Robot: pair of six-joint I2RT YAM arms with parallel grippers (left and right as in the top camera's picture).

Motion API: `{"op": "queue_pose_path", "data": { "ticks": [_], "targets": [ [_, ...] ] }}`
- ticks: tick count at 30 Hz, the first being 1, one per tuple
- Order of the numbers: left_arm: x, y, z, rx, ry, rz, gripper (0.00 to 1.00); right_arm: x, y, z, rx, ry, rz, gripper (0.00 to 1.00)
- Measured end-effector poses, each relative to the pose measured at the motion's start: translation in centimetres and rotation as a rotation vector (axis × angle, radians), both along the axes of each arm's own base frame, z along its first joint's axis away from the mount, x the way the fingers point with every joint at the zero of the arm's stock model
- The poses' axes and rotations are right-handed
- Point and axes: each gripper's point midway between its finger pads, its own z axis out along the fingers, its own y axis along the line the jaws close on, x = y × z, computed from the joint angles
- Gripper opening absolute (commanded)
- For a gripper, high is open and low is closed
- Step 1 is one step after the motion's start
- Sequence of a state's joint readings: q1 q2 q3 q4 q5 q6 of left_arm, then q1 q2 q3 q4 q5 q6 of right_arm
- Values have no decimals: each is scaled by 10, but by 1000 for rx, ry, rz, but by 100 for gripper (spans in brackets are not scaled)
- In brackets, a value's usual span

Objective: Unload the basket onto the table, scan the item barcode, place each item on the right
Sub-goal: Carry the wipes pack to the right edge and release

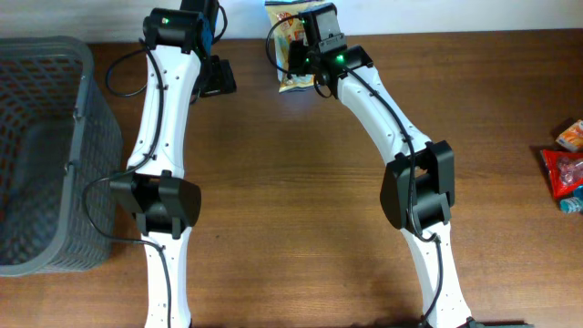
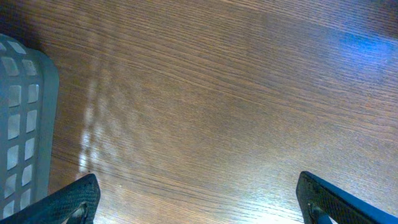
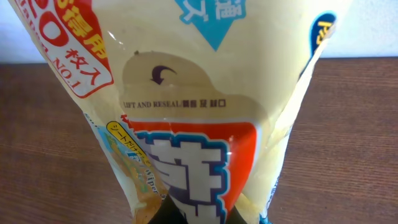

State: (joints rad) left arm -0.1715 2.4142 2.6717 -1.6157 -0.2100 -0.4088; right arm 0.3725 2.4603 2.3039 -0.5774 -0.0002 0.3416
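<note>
Grey plastic lattice basket [image 1: 91,118] at L edge of brown wood-grain table [image 1: 291,173]; red & orange snack packets [image 1: 565,169] far R edge.

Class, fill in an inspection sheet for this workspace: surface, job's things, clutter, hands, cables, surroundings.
Surface: brown wooden table.
Job's things: yellow wipes pack at far edge; scanner, nothing seen.
Clutter: grey basket left; red snack packets right.
Hands: left hand open beside basket; right hand shut on the pack.
Cables: black cables along both arms.
Surroundings: white wall behind.
</note>
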Motion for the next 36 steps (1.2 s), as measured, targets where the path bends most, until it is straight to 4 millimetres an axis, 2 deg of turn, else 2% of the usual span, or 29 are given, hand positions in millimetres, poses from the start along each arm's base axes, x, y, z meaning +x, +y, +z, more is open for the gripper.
{"op": "queue_pose_path", "data": {
  "ticks": [3,5,6,7,8,10,12,14,15,16,19,21,23,24,28,29,30,33,34,35,36],
  "targets": [
    [0,0,0,0,0,0,99,-2,-14,-5,-12,37,-19,4],
    [0,0,0,0,0,0,99,0,-41,-7,-21,73,-61,4],
    [0,0,0,0,0,0,99,-1,-64,-6,-23,104,-99,4],
    [0,0,0,0,0,0,99,-4,-97,0,-20,144,-158,4],
    [0,0,0,0,0,0,99,-8,-152,17,-1,173,-266,4],
    [0,0,0,0,0,0,99,-24,-238,45,54,208,-459,4],
    [0,0,0,0,0,0,99,-57,-335,67,104,250,-682,4],
    [0,0,0,0,0,0,99,-107,-429,65,136,329,-904,4],
    [0,0,0,0,0,0,99,-130,-466,59,149,361,-995,4],
    [0,0,0,0,0,0,99,-148,-492,53,162,385,-1058,4],
    [0,0,0,0,0,0,99,-185,-544,34,199,425,-1184,4],
    [0,0,0,0,0,0,99,-202,-569,21,214,430,-1242,4],
    [0,0,0,0,0,0,99,-204,-582,12,217,408,-1263,4],
    [0,0,0,0,0,0,99,-197,-587,9,216,374,-1261,4],
    [0,0,0,0,0,0,99,-176,-584,-5,193,321,-1211,5],
    [0,0,0,0,0,0,99,-174,-584,-5,185,320,-1200,10],
    [0,0,0,0,0,0,99,-174,-583,-5,178,320,-1190,23],
    [0,0,0,0,0,0,99,-174,-583,-5,170,322,-1183,30],
    [0,0,0,0,0,0,99,-176,-582,-7,166,335,-1185,36],
    [0,0,0,0,0,0,99,-180,-580,-9,165,354,-1187,47],
    [0,0,0,0,0,0,99,-182,-578,-10,165,369,-1187,53]
  ]
}}
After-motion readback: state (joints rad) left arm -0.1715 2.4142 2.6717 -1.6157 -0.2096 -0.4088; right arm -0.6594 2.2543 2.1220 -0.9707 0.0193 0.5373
